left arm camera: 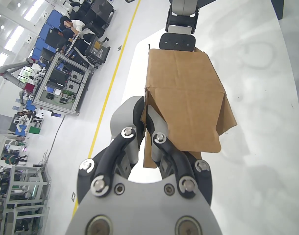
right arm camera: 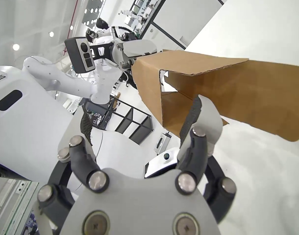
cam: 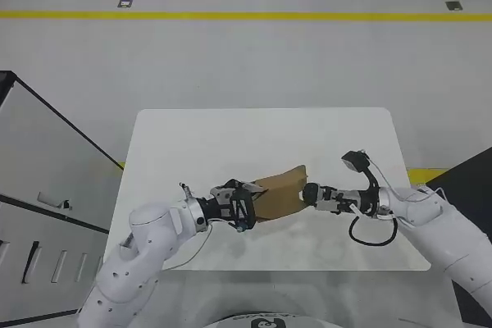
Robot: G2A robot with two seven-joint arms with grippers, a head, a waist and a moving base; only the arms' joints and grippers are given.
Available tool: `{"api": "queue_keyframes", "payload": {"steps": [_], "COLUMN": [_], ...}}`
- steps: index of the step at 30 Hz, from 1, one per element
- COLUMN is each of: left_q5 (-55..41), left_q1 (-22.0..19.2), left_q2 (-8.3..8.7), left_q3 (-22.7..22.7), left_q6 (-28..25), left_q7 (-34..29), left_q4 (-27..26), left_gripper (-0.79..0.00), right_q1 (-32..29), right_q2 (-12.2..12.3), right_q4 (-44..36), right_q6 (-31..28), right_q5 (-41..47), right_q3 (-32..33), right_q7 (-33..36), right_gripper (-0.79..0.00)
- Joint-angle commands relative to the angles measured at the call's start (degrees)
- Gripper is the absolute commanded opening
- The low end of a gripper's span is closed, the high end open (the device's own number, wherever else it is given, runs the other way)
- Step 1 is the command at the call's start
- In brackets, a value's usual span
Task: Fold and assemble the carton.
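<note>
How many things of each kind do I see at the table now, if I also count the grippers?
carton: 1
grippers: 2, the left gripper and the right gripper
table: 1
Total: 4

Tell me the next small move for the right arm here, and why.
Likely close the right gripper on the carton wall in front of it. The left gripper is shut on the opposite end, while the right one is open, one of its fingers at the carton's open, unfolded end. A second hold would probably steady it for folding flaps.
</note>
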Motion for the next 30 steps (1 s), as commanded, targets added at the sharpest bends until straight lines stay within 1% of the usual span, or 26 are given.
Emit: {"api": "queue_keyframes", "payload": {"steps": [1, 3, 7, 9, 11, 14, 15, 16, 19, 21, 30], "left_q5": [-0.08, -0.1, -0.1, -0.15, -0.25, -0.39, -0.43, -0.59, -0.99, -0.99, -1.55], "left_q1": [-0.03, -0.04, -0.04, 0.0, -0.01, -0.06, -0.09, -0.11, -0.27, -0.44, -0.87], "left_q2": [0.09, 0.19, 0.39, 0.49, 0.58, 0.7, 0.74, 0.77, 0.87, 0.95, 1.37], "left_q3": [0.25, 0.49, 0.93, 1.13, 1.34, 1.62, 1.74, 1.82, 2.22, 2.5, 3.14], "left_q6": [0.02, 0.04, 0.16, 0.28, 0.3, 0.53, 0.61, 0.75, 0.84, 0.75, 0.66], "left_q7": [-0.09, -0.11, -0.34, -0.5, -0.64, -0.86, -0.92, -0.98, -0.92, -0.9, -0.5], "left_q4": [-0.13, -0.28, -0.38, -0.44, -0.6, -0.59, -0.5, -0.39, -0.28, -0.37, -0.33], "left_gripper": [-0.785, -0.785, -0.785, -0.785, -0.785, -0.785, -0.785, -0.785, -0.785, -0.785, -0.785], "right_q1": [0.66, 1.49, 3.1, 3.89, 4.68, 5.94, 6.41, 6.84, 7.94, 8.52, 9.82], "right_q2": [0.22, 0.43, 0.77, 0.98, 1.21, 1.59, 1.69, 1.79, 2.07, 2.21, 2.51], "right_q4": [0.33, 0.68, 1.38, 1.72, 2.02, 2.37, 2.26, 2.21, 2.28, 2.35, 1.83], "right_q6": [-0.71, -1.56, -3.53, -4.63, -5.78, -7.34, -7.38, -7.38, -7.38, -7.38, -7.38], "right_q5": [-0.2, -0.55, -0.86, -1.04, -1.34, -2.18, -2.19, -2.01, -1.35, -1.14, -1.23], "right_q3": [-1.5, -3.02, -5.97, -7.38, -8.84, -11.12, -11.79, -12.37, -13.64, -14.27, -15.4], "right_q7": [-0.71, -1.56, -3.53, -4.63, -5.79, -7.34, -7.38, -7.38, -7.38, -7.39, -7.39], "right_gripper": [-0.065, -0.08, -0.083, -0.102, -0.142, -0.268, -0.296, -0.305, -0.372, -0.403, -0.465]}}
